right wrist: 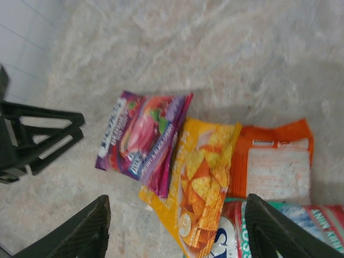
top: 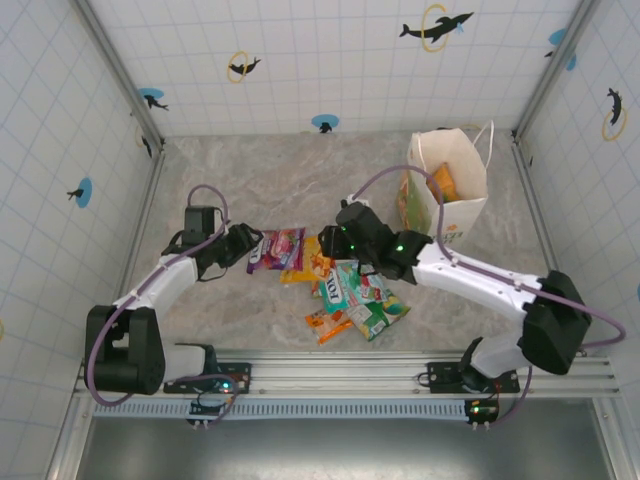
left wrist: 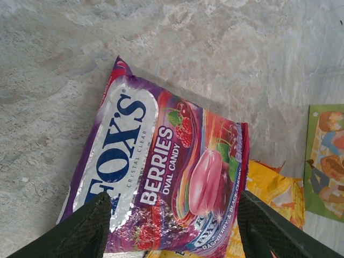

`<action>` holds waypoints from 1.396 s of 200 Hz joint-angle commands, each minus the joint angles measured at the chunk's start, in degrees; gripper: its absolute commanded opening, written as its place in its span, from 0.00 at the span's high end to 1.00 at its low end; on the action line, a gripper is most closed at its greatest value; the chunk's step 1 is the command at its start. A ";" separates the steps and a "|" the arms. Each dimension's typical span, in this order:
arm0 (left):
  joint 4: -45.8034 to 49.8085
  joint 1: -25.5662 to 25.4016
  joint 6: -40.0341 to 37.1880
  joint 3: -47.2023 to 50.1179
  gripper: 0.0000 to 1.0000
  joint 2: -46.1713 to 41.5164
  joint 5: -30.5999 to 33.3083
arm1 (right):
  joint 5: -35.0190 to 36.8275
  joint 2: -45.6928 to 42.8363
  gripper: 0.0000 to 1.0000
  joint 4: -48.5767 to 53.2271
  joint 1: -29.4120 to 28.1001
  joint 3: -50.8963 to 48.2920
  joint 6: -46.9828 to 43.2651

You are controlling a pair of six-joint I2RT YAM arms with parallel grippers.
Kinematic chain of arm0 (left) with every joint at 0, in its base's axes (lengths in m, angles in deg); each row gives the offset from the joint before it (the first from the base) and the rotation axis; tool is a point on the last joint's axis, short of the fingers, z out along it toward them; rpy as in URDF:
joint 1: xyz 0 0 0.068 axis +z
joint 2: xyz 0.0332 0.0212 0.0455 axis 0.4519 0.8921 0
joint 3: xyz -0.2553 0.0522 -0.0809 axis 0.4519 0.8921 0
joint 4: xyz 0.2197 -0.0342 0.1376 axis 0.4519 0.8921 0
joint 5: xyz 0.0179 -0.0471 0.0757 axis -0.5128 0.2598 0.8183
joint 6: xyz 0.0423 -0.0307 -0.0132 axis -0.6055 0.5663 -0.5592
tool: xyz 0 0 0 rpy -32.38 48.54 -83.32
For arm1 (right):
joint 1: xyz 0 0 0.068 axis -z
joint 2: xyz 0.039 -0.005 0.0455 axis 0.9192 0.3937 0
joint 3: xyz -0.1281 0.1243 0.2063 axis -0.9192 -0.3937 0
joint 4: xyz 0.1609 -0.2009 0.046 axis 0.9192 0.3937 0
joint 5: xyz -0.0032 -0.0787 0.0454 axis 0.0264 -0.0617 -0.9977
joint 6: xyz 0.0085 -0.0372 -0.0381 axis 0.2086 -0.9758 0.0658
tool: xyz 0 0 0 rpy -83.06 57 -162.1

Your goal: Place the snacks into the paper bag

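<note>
Top external, marbled tabletop (top: 280, 180), dolphin-tiled walls (top: 330, 70), left tool (left wrist: 174, 217) and right tool (right wrist: 177, 226) near the packets

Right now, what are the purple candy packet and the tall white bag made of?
The purple candy packet looks like thin shiny plastic film, maybe foil-lined: it glints silver and crinkles. The tall white shopping bag looks like matte paper: it has flat, stiff walls and no shine.

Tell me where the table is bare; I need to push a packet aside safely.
Bare: the far table between the back wall and the packets, left of the bag; also the near patch between left arm and packets. Crowded: the centre, where left gripper and right gripper hang at the pile.
</note>
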 commanded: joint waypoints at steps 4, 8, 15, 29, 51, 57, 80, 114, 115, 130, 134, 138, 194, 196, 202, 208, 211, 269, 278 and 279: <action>-1.39 0.11 -0.63 0.76 0.37 0.20 -1.88 | -4.41 5.06 0.27 -1.27 0.62 0.84 5.13; -1.45 0.13 -0.64 0.75 0.38 0.29 -2.06 | -4.90 5.99 0.27 -0.99 0.85 1.09 5.26; -1.47 0.09 -0.68 0.75 0.39 0.33 -2.10 | -5.78 7.29 0.26 -0.40 1.37 1.38 5.68; -1.81 0.08 -0.51 1.01 0.39 0.27 -2.23 | -7.63 9.59 0.25 -0.36 2.39 1.77 6.15; -2.26 0.13 -0.49 1.10 0.39 0.24 -2.32 | -9.66 12.25 0.25 -3.88 2.69 1.30 6.10; -2.30 0.02 -0.58 1.04 0.39 0.31 -2.28 | -10.19 12.86 0.25 -4.99 2.72 1.11 6.07; -2.43 0.08 -0.64 0.97 0.39 0.42 -2.43 | -12.42 14.35 0.28 -10.09 3.45 -0.48 6.79; -2.77 0.04 -0.71 1.10 0.39 0.55 -2.50 | -14.17 16.47 0.32 -14.96 3.85 -2.17 8.47; -2.77 0.07 -0.72 1.05 0.39 0.58 -2.50 | -14.21 16.56 0.32 -15.04 3.88 -2.18 8.46; -2.87 0.08 -1.13 0.84 0.39 0.85 -2.11 | -14.34 17.53 0.32 -16.28 3.85 -2.57 9.02; -2.86 0.05 -1.17 0.83 0.39 0.99 -2.06 | -14.30 17.81 0.32 -16.35 3.83 -2.56 9.21; -2.94 0.02 -1.18 0.82 0.39 1.03 -2.06 | -14.37 18.06 0.32 -16.49 3.85 -2.55 9.35; -3.30 0.09 -1.13 1.38 0.39 1.26 -1.89 | -15.40 21.10 0.37 -19.21 3.94 -2.87 9.55; -3.30 0.07 -1.12 1.36 0.39 1.23 -1.93 | -15.40 21.12 0.37 -19.39 3.97 -2.91 9.58; -3.32 0.03 -1.10 1.26 0.39 1.15 -1.81 | -15.32 21.22 0.40 -19.62 3.92 -3.12 9.58; -3.30 0.03 -1.16 1.30 0.39 1.13 -1.82 | -15.31 21.30 0.42 -19.96 3.95 -3.23 9.63; -3.22 0.05 -1.21 1.26 0.39 1.05 -1.80 | -15.26 21.31 0.43 -20.02 4.00 -3.24 9.61; -1.86 0.08 -2.16 -0.57 0.39 -0.10 0.07 | -14.09 17.41 0.81 -24.29 4.09 -6.50 9.73; -1.62 0.07 -2.28 -1.08 0.39 -0.28 0.15 | -13.72 16.48 0.85 -24.33 4.09 -6.84 9.68; -1.54 0.08 -2.26 -1.23 0.39 -0.32 0.18 | -13.68 16.35 0.86 -24.29 4.14 -6.89 9.68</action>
